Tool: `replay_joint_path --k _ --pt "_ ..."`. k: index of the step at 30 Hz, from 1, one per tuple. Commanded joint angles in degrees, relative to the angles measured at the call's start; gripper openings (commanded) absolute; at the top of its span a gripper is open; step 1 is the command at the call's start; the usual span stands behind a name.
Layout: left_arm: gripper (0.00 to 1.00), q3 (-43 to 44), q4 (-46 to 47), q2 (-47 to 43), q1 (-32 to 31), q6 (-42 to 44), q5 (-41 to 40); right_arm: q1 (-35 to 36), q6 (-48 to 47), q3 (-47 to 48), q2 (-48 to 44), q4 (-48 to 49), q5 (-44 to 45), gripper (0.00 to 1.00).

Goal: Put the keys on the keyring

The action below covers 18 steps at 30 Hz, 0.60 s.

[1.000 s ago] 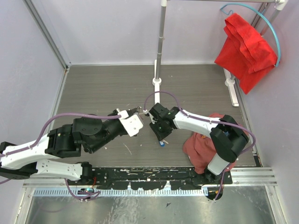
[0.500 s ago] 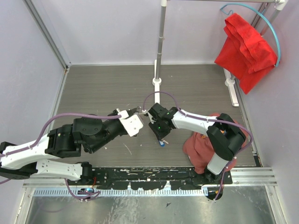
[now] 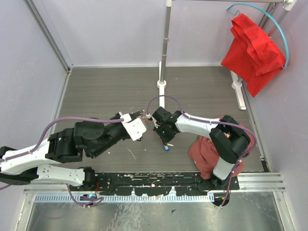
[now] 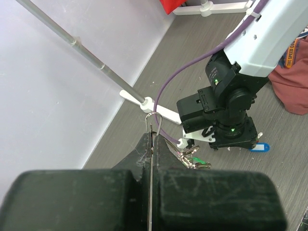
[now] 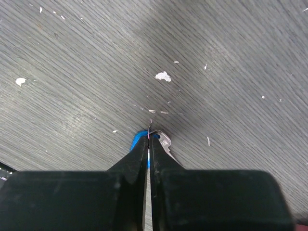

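My left gripper (image 4: 153,134) is shut on the keyring (image 4: 153,120), a thin wire loop sticking out past its tips. A small bunch of keys with a green tag (image 4: 193,159) hangs from the loop beside the fingers. In the top view the left gripper (image 3: 142,115) is held above the table's middle. My right gripper (image 5: 148,137) points down at the table, shut on a silver key (image 5: 164,141) with a blue tag (image 5: 138,140). The blue tag also shows in the top view (image 3: 166,148) and in the left wrist view (image 4: 258,147), just right of the keyring.
A metal pole on a white foot (image 3: 162,86) stands behind the grippers. A dark red cloth (image 3: 206,150) lies by the right arm's base. A bright red cloth (image 3: 252,48) hangs at the back right. Walls close the left and back sides.
My right arm's wrist has shifted slightly left, toward the left gripper. The blue-tagged key stays at the same spot on the table. The left arm has barely moved.
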Motion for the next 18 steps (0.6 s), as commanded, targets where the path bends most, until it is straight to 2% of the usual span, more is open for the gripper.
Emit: replay_joint_path --k 1,3,8,13,18 --pt "0.0 1.1 1.2 -1.2 -0.1 0.0 -0.6 -0.3 -0.5 1.6 -2.6 1.3 -1.3 0.04" --pt "0.0 1.1 1.1 -1.2 -0.2 -0.1 -0.7 -0.3 -0.6 1.8 -4.4 1.0 -2.1 0.01" --pt "0.0 0.9 1.1 -1.4 -0.1 -0.2 -0.9 -0.3 -1.8 4.0 -12.1 -3.6 -2.9 0.01" --pt "0.0 0.9 1.1 -1.2 -0.2 0.4 -0.4 -0.4 -4.5 8.0 -23.6 -9.3 -10.2 0.01" --pt "0.0 1.0 0.8 -1.7 -0.1 0.7 2.5 -0.4 -6.8 13.1 -33.9 -9.9 -14.7 0.01"
